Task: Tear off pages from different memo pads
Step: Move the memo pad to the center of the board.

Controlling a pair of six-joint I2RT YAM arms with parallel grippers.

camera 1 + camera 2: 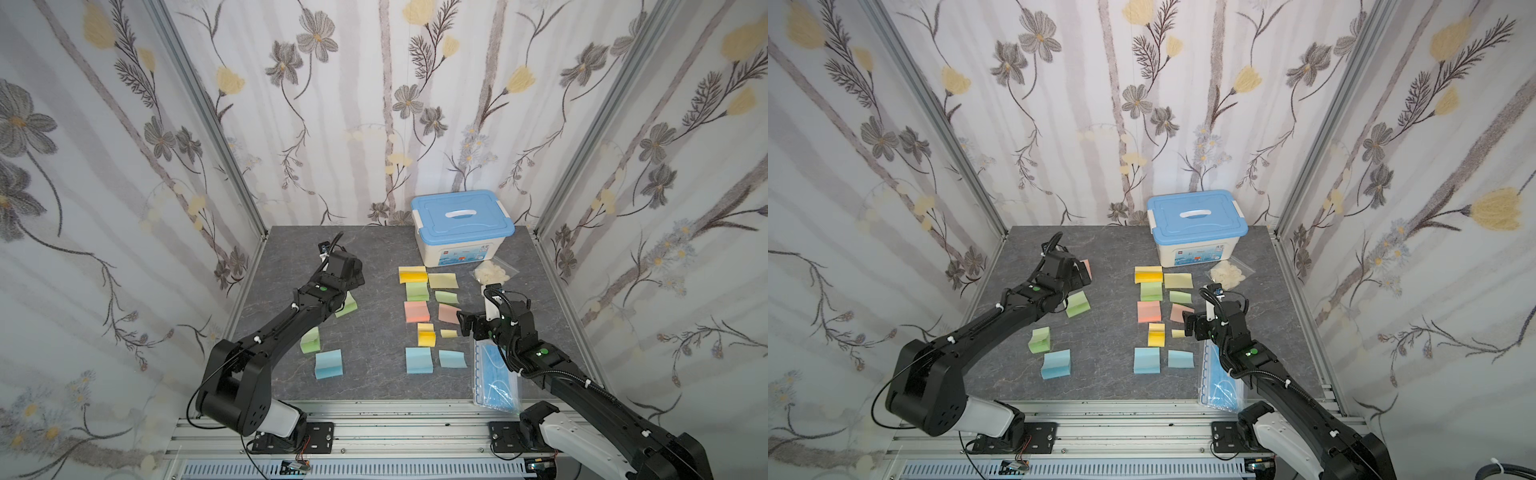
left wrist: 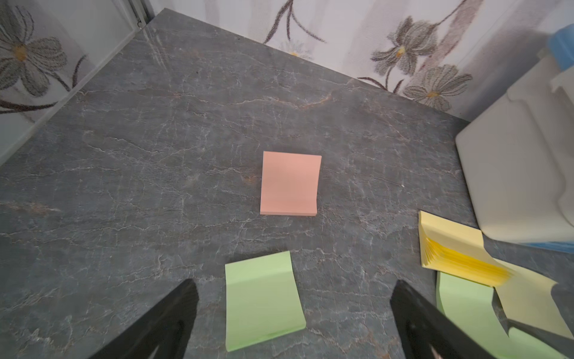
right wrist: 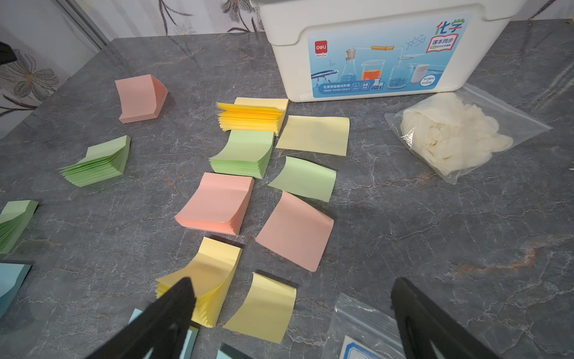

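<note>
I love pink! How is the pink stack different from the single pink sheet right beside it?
The pink pad is a thick stack; the pink page is one thin sheet. The pad's side shows fanned layers; the page's edge shows none. Both are pink, square and lie on the table.

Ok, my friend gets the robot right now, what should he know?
Left gripper: open, empty, near the far pink pad and a green pad.
Right gripper: open, empty, by the small yellow page.
Done: the five middle pads each have a torn page beside them: yellow page, green page, pink page, the small yellow page, blue page.
Left: the far pink pad, that green pad, the other green pad and the side blue pad show no loose page; probably those next.
</note>
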